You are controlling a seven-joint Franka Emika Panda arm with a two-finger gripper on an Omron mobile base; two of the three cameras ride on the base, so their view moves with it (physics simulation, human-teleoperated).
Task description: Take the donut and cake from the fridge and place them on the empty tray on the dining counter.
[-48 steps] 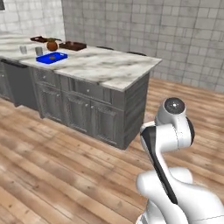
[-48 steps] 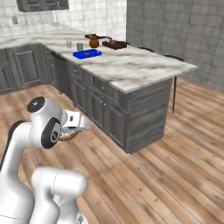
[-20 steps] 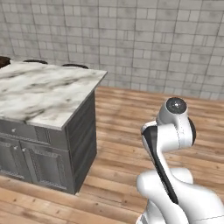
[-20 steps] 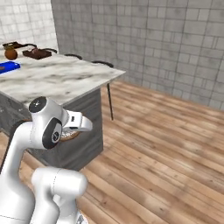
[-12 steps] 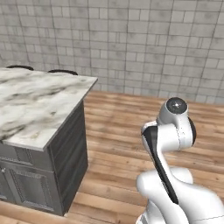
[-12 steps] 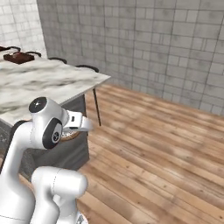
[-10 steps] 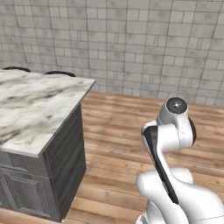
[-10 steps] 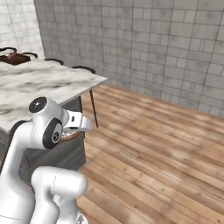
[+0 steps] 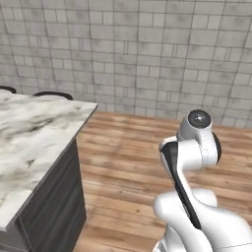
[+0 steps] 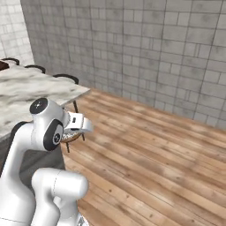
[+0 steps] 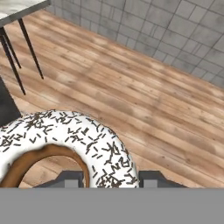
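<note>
Hand view is showing the white-glazed ring donut with dark sprinkles and a tan-brown inner edge [image 11: 65, 144] sitting right against the camera, with the two-finger gripper [image 11: 109, 178] clamping it, the dark finger tips [image 11: 154, 178] rising on either side of its rim. In the right base view the donut [image 10: 70, 137] is riding tucked close under the white arm's hand, probably so that it is staying steady while the base is driving. Beyond it the brown plank floor [image 11: 144, 92] is stretching to the grey tiled wall [image 10: 145, 48]. To the left, the end of the long white-and-grey veined marble dining counter [image 9: 29, 147] is lying beside the robot, with black stools [image 10: 66, 78] standing at its far side. Compared with a second ago, the whole view is swinging: the counter is sliding further towards the left edge, so the base is turning, not the things. The tray is out of frame.
</note>
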